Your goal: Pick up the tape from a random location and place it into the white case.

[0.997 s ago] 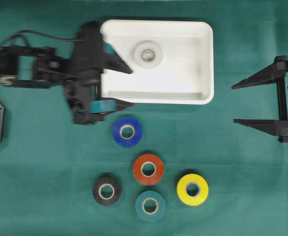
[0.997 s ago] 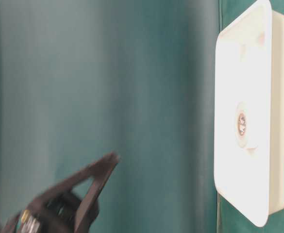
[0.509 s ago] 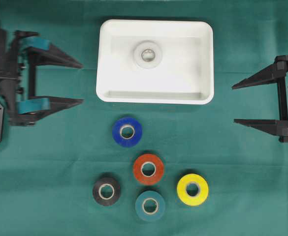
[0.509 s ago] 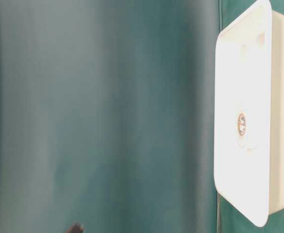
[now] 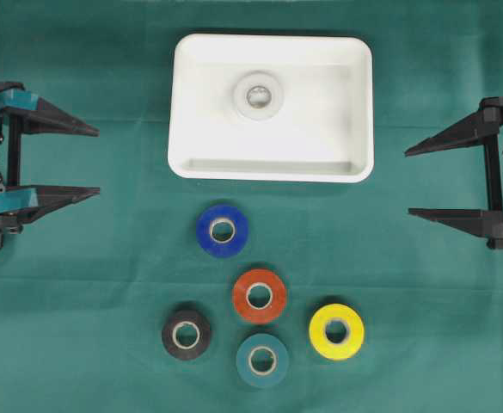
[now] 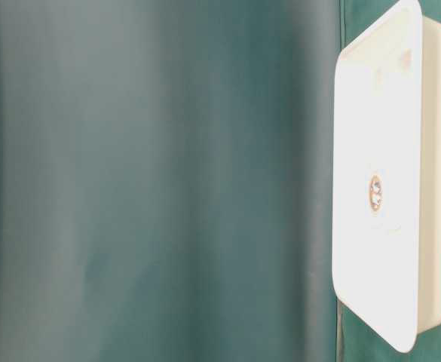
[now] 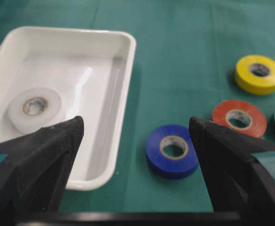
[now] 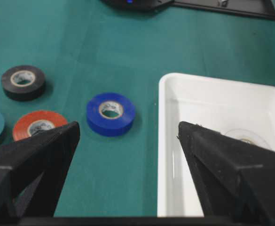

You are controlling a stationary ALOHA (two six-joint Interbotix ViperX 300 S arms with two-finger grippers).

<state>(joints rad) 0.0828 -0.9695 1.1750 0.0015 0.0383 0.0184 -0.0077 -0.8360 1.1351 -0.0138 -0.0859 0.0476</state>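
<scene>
white case (image 5: 358,107): our landmark, sits flat on the green cloth (image 5: 105,344), upper middle of the overhead view.
teal tape (image 5: 262,360): we see it nearest the bottom edge, well below the case, flat on the cloth.
black tape (image 5: 187,334): below the case, left of the teal roll and slightly closer to the case.
yellow tape (image 5: 336,331): below the case toward its right end, right of the teal roll, apart from it.
orange tape (image 5: 259,295): below the case, between the teal roll and the blue one, close to the teal roll; we cannot tell whether they touch.
blue tape (image 5: 223,230): closest of the loose rolls to the case, just below its lower rim, not touching.
white tape (image 5: 258,95): inside the case, flat on its floor, toward the far wall and a bit left of centre.
left gripper (image 5: 95,162): well left of the case, level with its lower half, tips pointing at it; jaws spread wide, nothing between them. From its wrist camera we see the case and white roll past one finger, the blue, orange and yellow rolls past the other.
right gripper (image 5: 407,181): well right of the case, level with its lower edge, tips pointing at it; jaws spread wide, holding nothing.
table-level view: we get only the case (image 6: 433,173) seen edge-on at the right, and blurred green cloth.
</scene>
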